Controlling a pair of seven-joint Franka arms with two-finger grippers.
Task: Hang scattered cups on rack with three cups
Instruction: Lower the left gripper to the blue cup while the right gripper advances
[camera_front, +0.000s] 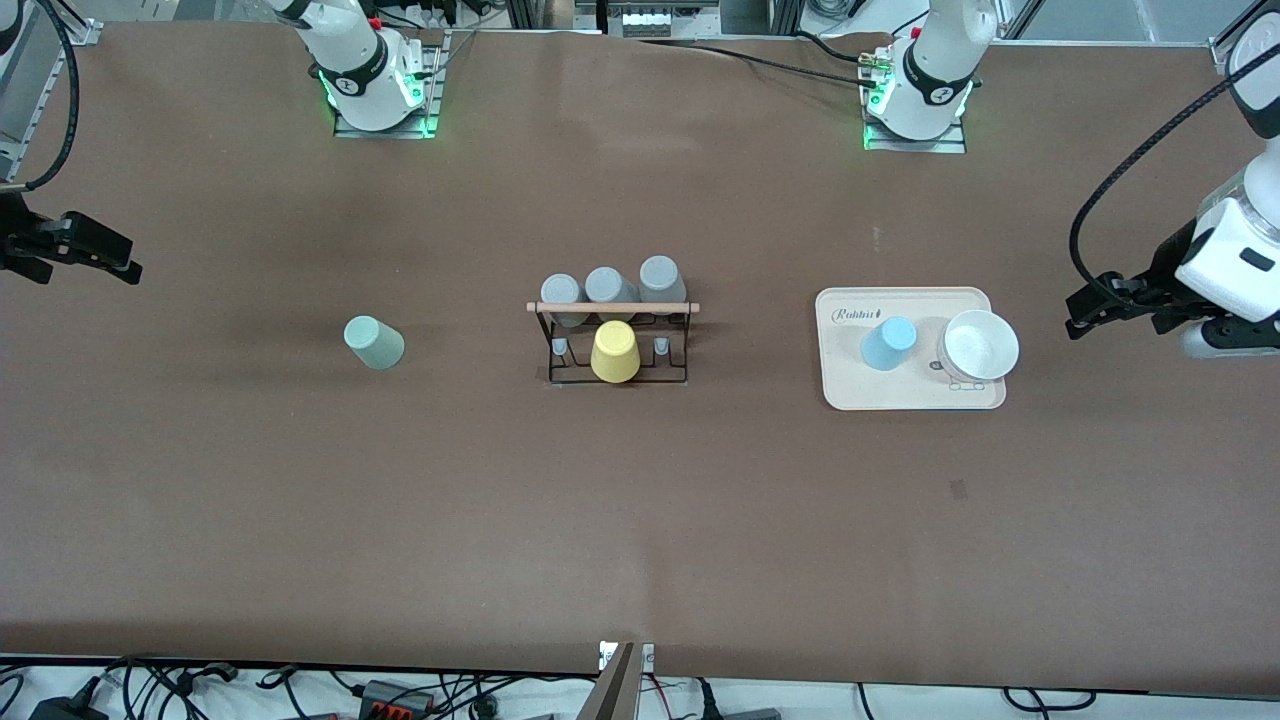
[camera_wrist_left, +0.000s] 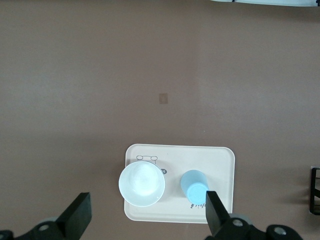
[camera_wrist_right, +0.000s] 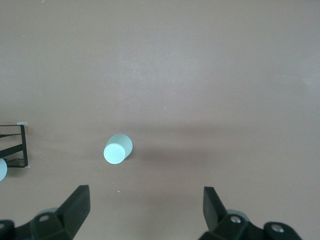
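The black wire rack (camera_front: 615, 345) with a wooden rod across its top stands mid-table and holds three grey cups (camera_front: 607, 288) and a yellow cup (camera_front: 614, 352). The mint-green cup (camera_front: 374, 342) stands base-up on the bare table toward the right arm's end; it also shows in the right wrist view (camera_wrist_right: 118, 149). The light blue cup (camera_front: 889, 343) stands base-up on the beige tray (camera_front: 850, 385), and shows in the left wrist view (camera_wrist_left: 194, 186). My right gripper (camera_front: 125, 260) (camera_wrist_right: 145, 192) is open and empty in the air. My left gripper (camera_front: 1078, 312) (camera_wrist_left: 147, 200) is open and empty, over the table beside the tray.
A white bowl (camera_front: 978, 346) (camera_wrist_left: 142, 183) sits on the tray (camera_wrist_left: 220, 165) beside the blue cup. The rack's edge shows in the right wrist view (camera_wrist_right: 12, 145) and in the left wrist view (camera_wrist_left: 315, 190). Cables lie off the table's front edge.
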